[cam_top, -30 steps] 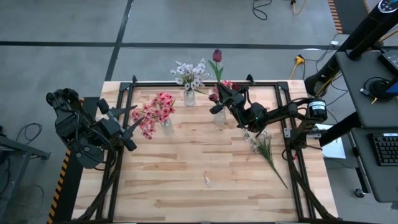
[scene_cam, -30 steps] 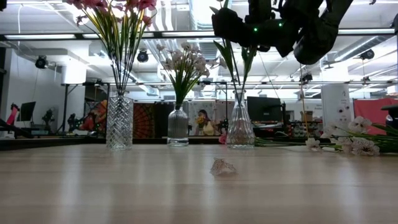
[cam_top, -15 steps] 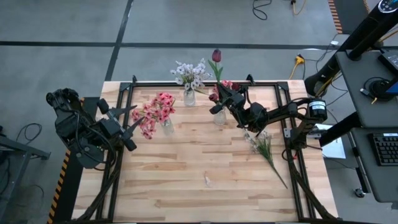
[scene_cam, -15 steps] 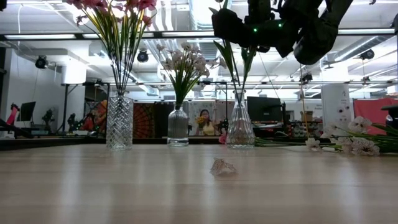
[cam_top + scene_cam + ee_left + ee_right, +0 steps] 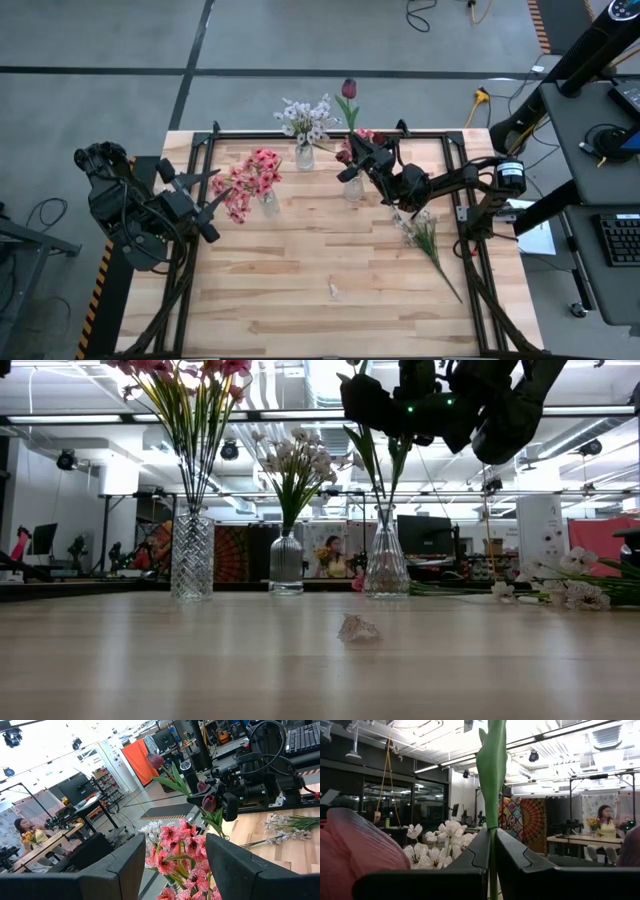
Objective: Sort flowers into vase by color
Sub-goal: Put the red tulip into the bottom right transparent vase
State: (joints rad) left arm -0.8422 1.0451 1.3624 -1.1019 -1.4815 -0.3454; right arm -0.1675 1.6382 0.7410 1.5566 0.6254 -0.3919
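The right gripper (image 5: pixel 352 160) is clamped on a tulip stem (image 5: pixel 491 775) just above the vase (image 5: pixel 353 188); the left gripper (image 5: pixel 215 205) waits apart beside the pink flowers (image 5: pixel 250 180).

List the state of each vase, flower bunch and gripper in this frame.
Left vase: upright, holds pink flowers.
Middle vase: upright, holds white flowers.
Right vase: upright, holds red tulips.
White stems: lying flat on the table, unsorted.
Right gripper: jaws shut on a green tulip stem, above the right vase.
Left gripper: jaws apart, empty, beside the pink flowers.
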